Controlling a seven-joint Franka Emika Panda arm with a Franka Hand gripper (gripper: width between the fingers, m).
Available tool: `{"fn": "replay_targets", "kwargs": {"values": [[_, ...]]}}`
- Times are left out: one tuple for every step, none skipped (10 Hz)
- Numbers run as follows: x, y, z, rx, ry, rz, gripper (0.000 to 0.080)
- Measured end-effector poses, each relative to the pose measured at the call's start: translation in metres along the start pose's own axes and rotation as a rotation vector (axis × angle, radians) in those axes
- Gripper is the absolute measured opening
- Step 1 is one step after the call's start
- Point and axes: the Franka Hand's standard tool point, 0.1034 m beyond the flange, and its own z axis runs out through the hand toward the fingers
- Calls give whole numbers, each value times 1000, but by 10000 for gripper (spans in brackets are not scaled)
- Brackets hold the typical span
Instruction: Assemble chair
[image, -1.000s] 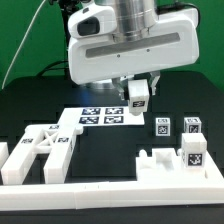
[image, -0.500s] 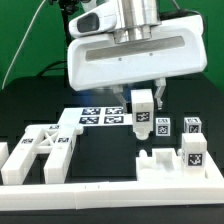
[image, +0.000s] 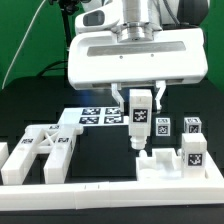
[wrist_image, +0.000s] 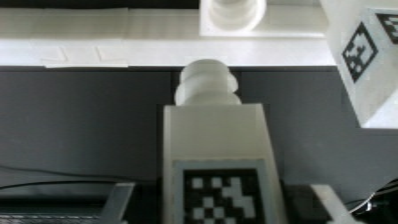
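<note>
Matte white blocky plastic leg bar (image: 139, 120): square black-and-white tag on its face, rounded peg (wrist_image: 208, 78) at the tip. Clenched upright between the two fingers of the broad white end effector (image: 139, 105), arm pointing down at a slant. Hanging just above the low white notched slab (image: 160, 170); contact impossible to tell. White cross-braced frame (image: 42, 148) well apart from the slab, toward the exterior view's left, on the black surface (image: 100, 150).

Open table (image: 100, 150) between frame (image: 40, 150) and slab (image: 165, 168)
</note>
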Motion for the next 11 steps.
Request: {"fn": "replay_targets", "kwargs": {"values": [[-3,3,4,-3,-7,2,281],[-4,5,10,-3,-16,1,281],[-3,8,18,-6,-16,1,281],[-6,5,25,-4,-19,0,282],[-13,-2,30,1,-24,8,282],[-22,-11,36,5,-27,5,282],[-28,-17,39,8,-36,-1,282],[-31,-20,39,9,-40,0,282],[-32,-20,39,9,-38,-2,282],[-33,-18,40,7,-41,-2,282],[-35,-17,43,5,-44,0,282]]}}
